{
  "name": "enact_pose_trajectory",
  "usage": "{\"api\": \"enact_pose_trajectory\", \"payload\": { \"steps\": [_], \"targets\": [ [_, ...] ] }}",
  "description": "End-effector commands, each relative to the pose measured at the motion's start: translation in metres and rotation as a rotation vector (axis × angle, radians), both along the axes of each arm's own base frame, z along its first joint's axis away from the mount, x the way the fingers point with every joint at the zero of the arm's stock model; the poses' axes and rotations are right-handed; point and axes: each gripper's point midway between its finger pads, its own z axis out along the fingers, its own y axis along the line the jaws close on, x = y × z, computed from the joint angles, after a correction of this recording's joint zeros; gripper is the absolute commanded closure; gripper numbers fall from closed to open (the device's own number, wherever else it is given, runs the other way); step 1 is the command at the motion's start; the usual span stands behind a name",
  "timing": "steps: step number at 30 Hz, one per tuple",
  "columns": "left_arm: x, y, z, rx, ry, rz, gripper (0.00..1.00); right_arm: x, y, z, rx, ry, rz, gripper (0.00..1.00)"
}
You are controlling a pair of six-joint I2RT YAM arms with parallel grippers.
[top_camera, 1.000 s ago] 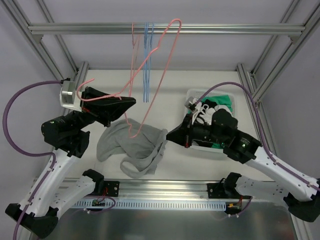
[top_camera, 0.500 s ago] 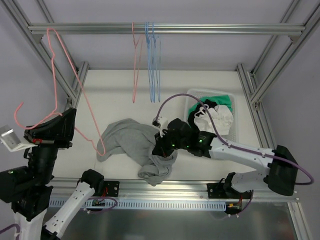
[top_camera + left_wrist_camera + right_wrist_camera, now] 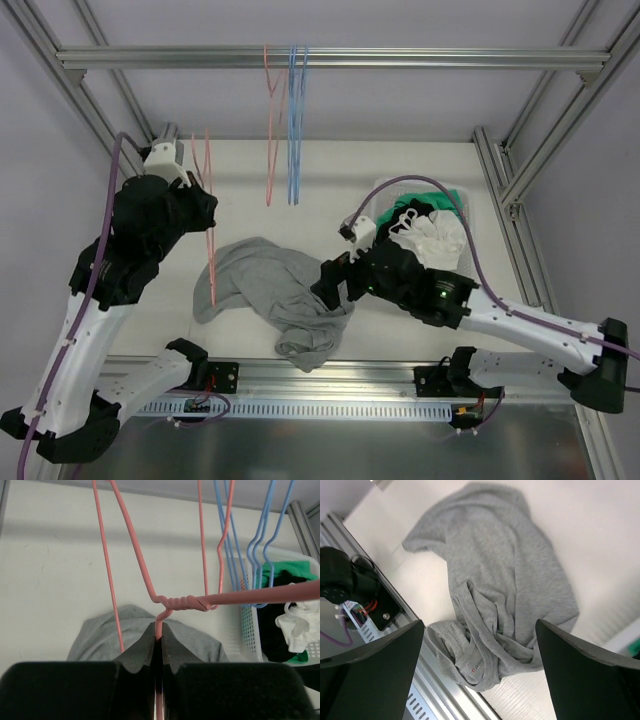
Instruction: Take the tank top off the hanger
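The grey tank top (image 3: 268, 298) lies crumpled on the table near the front edge, also in the right wrist view (image 3: 495, 580). My left gripper (image 3: 197, 205) is shut on the pink wire hanger (image 3: 211, 240) just below its twisted neck (image 3: 182, 602), holding it up above the tank top's (image 3: 100, 635) left side. The left gripper (image 3: 159, 627) shows the wire pinched between its jaws. My right gripper (image 3: 330, 285) hovers open over the tank top's right part, its fingers (image 3: 370, 675) wide apart with nothing between them.
A white basket (image 3: 470, 235) of clothes stands at the right, also in the left wrist view (image 3: 250, 625). Pink and blue hangers (image 3: 290, 120) hang from the back rail. The metal frame rail (image 3: 425, 690) runs along the table's front edge.
The right gripper has opened and let go of the tank top, which now lies on the table. The left arm has swung the pink hanger from the far left to above the tank top's left side.
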Motion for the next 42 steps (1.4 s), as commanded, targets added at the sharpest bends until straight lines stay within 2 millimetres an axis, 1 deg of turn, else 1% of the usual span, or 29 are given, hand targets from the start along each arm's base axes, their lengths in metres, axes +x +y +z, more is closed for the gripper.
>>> {"api": "enact_pose_trajectory", "payload": {
  "steps": [1, 2, 3, 4, 5, 6, 7, 8, 9, 10, 11, 12, 13, 14, 15, 16, 17, 18, 19, 21, 24, 31, 35, 36, 37, 38, 40, 41, 42],
  "targets": [
    [0.006, -0.021, 0.044, 0.027, -0.072, -0.139, 1.00, 0.005, -0.033, 0.012, -0.007, -0.081, -0.069, 0.00],
    [0.021, -0.032, 0.056, 0.030, -0.071, -0.173, 1.00, 0.003, -0.035, 0.013, -0.005, -0.088, -0.059, 0.00],
    [0.029, -0.039, 0.060, 0.034, -0.068, -0.207, 1.00, 0.002, -0.037, 0.015, 0.000, -0.090, -0.057, 0.01],
    [0.046, -0.053, 0.052, 0.028, -0.015, -0.274, 1.00, 0.001, -0.039, 0.015, 0.004, -0.092, -0.054, 0.00],
    [0.052, -0.055, 0.075, 0.000, -0.053, -0.291, 1.00, -0.001, -0.041, 0.018, 0.017, -0.097, -0.046, 0.01],
    [0.060, -0.057, 0.078, -0.023, -0.040, -0.302, 1.00, -0.003, -0.042, 0.017, 0.018, -0.095, -0.044, 0.01],
    [0.079, -0.057, 0.070, -0.039, 0.003, -0.304, 1.00, -0.003, -0.043, 0.018, 0.020, -0.097, -0.043, 0.00],
    [0.084, -0.057, 0.086, -0.050, -0.030, -0.300, 1.00, -0.005, -0.045, 0.017, 0.026, -0.096, -0.036, 0.01],
    [0.092, -0.057, 0.087, -0.053, -0.023, -0.297, 1.00, -0.005, -0.046, 0.017, 0.027, -0.097, -0.038, 0.00],
    [0.107, -0.058, 0.080, -0.061, 0.003, -0.295, 1.00, -0.006, -0.047, 0.017, 0.028, -0.097, -0.038, 0.01],
    [0.108, -0.062, 0.093, -0.073, -0.022, -0.320, 1.00, -0.007, -0.048, 0.017, 0.028, -0.098, -0.034, 0.00],
    [0.113, -0.064, 0.094, -0.077, -0.020, -0.326, 1.00, -0.008, -0.050, 0.017, 0.033, -0.101, -0.034, 0.01],
    [0.126, -0.068, 0.087, -0.077, 0.000, -0.328, 1.00, -0.009, -0.051, 0.016, 0.031, -0.104, -0.031, 0.00],
    [0.129, -0.068, 0.098, -0.080, -0.025, -0.330, 1.00, -0.009, -0.052, 0.017, 0.034, -0.107, -0.030, 0.00],
    [0.134, -0.071, 0.098, -0.087, -0.024, -0.339, 1.00, -0.009, -0.053, 0.018, 0.036, -0.111, -0.029, 0.01],
    [0.145, -0.075, 0.091, -0.088, -0.007, -0.344, 1.00, -0.009, -0.054, 0.017, 0.033, -0.113, -0.029, 0.00],
    [0.148, -0.076, 0.102, -0.092, -0.033, -0.351, 1.00, -0.010, -0.054, 0.018, 0.037, -0.115, -0.026, 0.00],
    [0.151, -0.079, 0.102, -0.096, -0.034, -0.364, 1.00, -0.010, -0.054, 0.018, 0.038, -0.116, -0.024, 0.01],
    [0.160, -0.082, 0.098, -0.097, -0.025, -0.367, 1.00, -0.011, -0.054, 0.017, 0.036, -0.115, -0.022, 0.00],
    [0.165, -0.082, 0.103, -0.097, -0.042, -0.365, 1.00, -0.012, -0.054, 0.015, 0.033, -0.110, -0.015, 0.01],
    [0.175, -0.079, 0.096, -0.087, -0.028, -0.333, 1.00, -0.014, -0.053, 0.011, 0.030, -0.098, -0.006, 0.00],
    [0.195, -0.073, 0.060, -0.061, 0.053, -0.279, 1.00, -0.014, -0.051, 0.008, 0.018, -0.096, 0.005, 0.01],
    [0.194, -0.074, 0.042, -0.063, 0.103, -0.279, 1.00, -0.013, -0.045, 0.003, 0.004, -0.094, 0.022, 0.01],
    [0.193, -0.073, 0.040, -0.059, 0.106, -0.275, 0.97, -0.013, -0.042, -0.004, -0.013, -0.086, 0.029, 0.01],
    [0.191, -0.071, 0.039, -0.056, 0.109, -0.270, 0.95, -0.013, -0.038, -0.005, -0.009, -0.088, 0.039, 0.01],
    [0.190, -0.071, 0.033, -0.052, 0.124, -0.265, 0.92, -0.014, -0.035, -0.008, -0.015, -0.079, 0.055, 0.00],
    [0.185, -0.065, 0.038, -0.043, 0.111, -0.247, 0.86, -0.014, -0.025, -0.017, -0.031, -0.061, 0.079, 0.01],
    [0.183, -0.064, 0.036, -0.039, 0.116, -0.241, 0.74, -0.018, -0.019, -0.021, -0.033, -0.047, 0.114, 0.01],
    [0.180, -0.060, 0.038, -0.032, 0.110, -0.223, 0.68, -0.019, -0.014, -0.024, -0.036, -0.039, 0.129, 0.01]
  ]
}}
